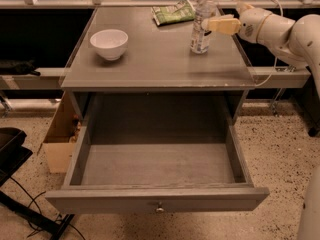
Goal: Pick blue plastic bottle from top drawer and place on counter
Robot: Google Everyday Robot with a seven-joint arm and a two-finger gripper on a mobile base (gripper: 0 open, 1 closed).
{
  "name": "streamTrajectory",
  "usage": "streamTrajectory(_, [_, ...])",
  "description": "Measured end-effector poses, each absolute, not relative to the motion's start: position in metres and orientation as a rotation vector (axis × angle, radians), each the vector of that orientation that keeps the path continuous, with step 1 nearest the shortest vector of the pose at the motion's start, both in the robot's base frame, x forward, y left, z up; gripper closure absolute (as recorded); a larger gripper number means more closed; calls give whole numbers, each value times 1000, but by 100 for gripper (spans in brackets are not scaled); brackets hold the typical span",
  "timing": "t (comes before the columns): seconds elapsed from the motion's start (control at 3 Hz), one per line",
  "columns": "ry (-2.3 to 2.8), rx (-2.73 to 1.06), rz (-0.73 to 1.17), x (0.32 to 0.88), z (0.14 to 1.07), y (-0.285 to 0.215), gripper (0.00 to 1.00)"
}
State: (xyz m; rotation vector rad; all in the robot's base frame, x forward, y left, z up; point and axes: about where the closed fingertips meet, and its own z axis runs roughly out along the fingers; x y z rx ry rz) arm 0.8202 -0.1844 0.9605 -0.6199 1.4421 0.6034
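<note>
single camera view of the grey cabinet. the blue plastic bottle (200,38) stands upright on the counter (155,61), in the right rear part of the top, with its white cap uppermost. the claw (214,24) reaches in from the right at about the bottle's mid-height, its pale tip lying against or just in front of the bottle's right side; whether it is open or closed on the bottle cannot be told from this angle. the white arm (280,29) runs off the right edge of the view. a white bowl (109,43) sits on the left part of the counter, well apart from the bottle, and a green snack packet (173,12) lies flat near the rear edge, just behind and left of the bottle. below, the top drawer (157,199) is pulled fully out, its interior bare grey wood, with a small round knob (159,208) at the centre of its front panel. a cardboard box (59,139) stands on the speckled floor beside the cabinet's left side.
</note>
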Motion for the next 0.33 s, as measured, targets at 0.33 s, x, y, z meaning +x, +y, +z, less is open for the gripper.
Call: streamTrajectory(0.33, [1528,-743,566,782,989,-208,0])
